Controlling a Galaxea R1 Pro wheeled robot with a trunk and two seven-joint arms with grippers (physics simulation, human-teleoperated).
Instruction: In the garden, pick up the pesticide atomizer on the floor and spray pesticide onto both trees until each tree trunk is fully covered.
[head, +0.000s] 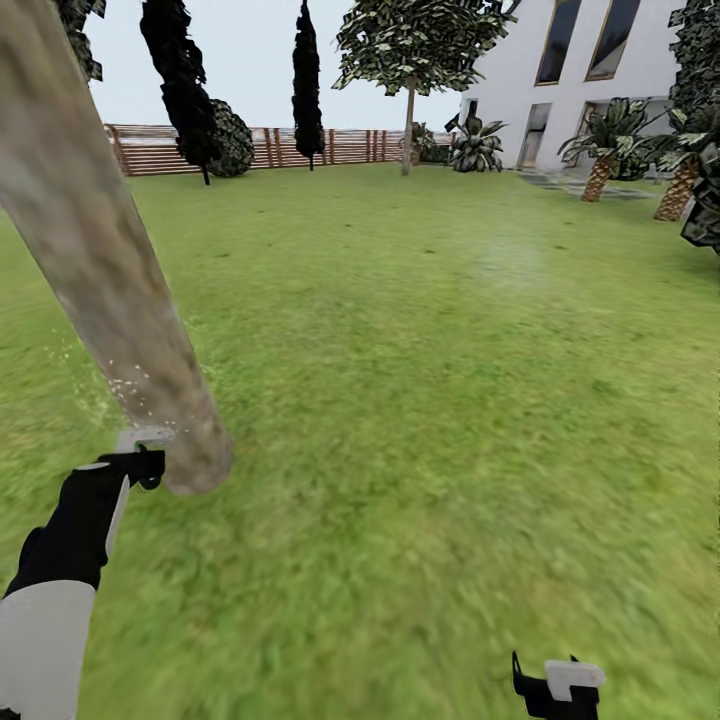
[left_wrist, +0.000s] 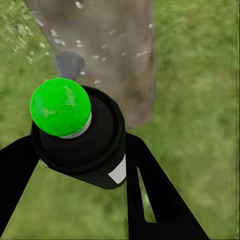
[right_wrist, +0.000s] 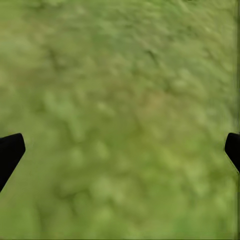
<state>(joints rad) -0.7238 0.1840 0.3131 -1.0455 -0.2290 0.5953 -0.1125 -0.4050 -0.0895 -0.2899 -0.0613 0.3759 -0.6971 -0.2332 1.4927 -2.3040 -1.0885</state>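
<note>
A thick grey-brown mottled tree trunk (head: 110, 270) rises at the left of the garden lawn (head: 420, 380), its base right beside my left gripper (head: 145, 452). That gripper is shut on the pesticide atomizer (left_wrist: 95, 150), a dark bottle with a green dot (left_wrist: 60, 106) on top and a white label. Its black fingers (left_wrist: 150, 200) flank the bottle. The nozzle end faces the trunk (left_wrist: 115, 55) from close range. White pesticide specks (left_wrist: 80, 42) dot the lower bark, and the same pesticide (head: 130, 385) shows on the trunk from above. My right gripper (head: 556, 686) hangs open over bare grass (right_wrist: 120, 100).
A brown slat fence (head: 300, 147) closes the far side, with dark columnar trees (head: 307, 80) and a thin-stemmed leafy tree (head: 408, 110) before it. A white house (head: 590, 90) and palms (head: 600, 150) stand at the right. Open lawn stretches ahead and to the right.
</note>
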